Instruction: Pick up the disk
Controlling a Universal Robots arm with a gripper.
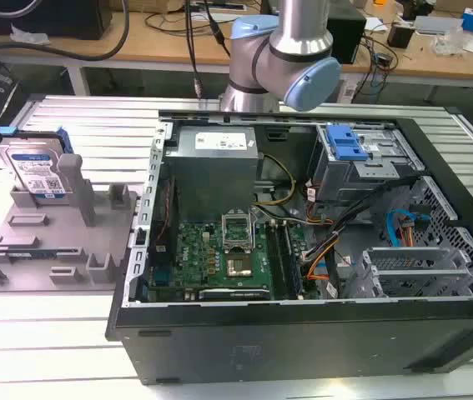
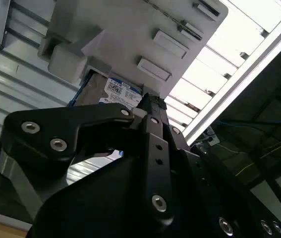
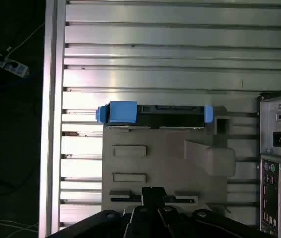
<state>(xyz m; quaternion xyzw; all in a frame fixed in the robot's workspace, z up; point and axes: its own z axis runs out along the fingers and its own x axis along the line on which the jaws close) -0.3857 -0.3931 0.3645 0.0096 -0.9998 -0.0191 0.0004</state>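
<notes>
1. The disk (image 1: 37,171) is standing on edge in the grey fixture plate (image 1: 48,250), at ten o'clock from the computer case (image 1: 303,342) in the exterior view.
2. The gripper (image 3: 152,191) is hovering over that plate, jaws drawn together, gripping nothing, apart from the disk.

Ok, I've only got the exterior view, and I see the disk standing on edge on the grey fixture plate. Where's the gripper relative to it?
Observer: In the first wrist view the gripper hangs above the fixture plate, apart from the disk.
Operator: Lined up with it?
Observer: In that view it sits in line with the disk's middle, between its two blue rails.
Operator: Anything close beside the plate?
Observer: The computer case's rear panel, with its ports, stands right beside it.
</notes>
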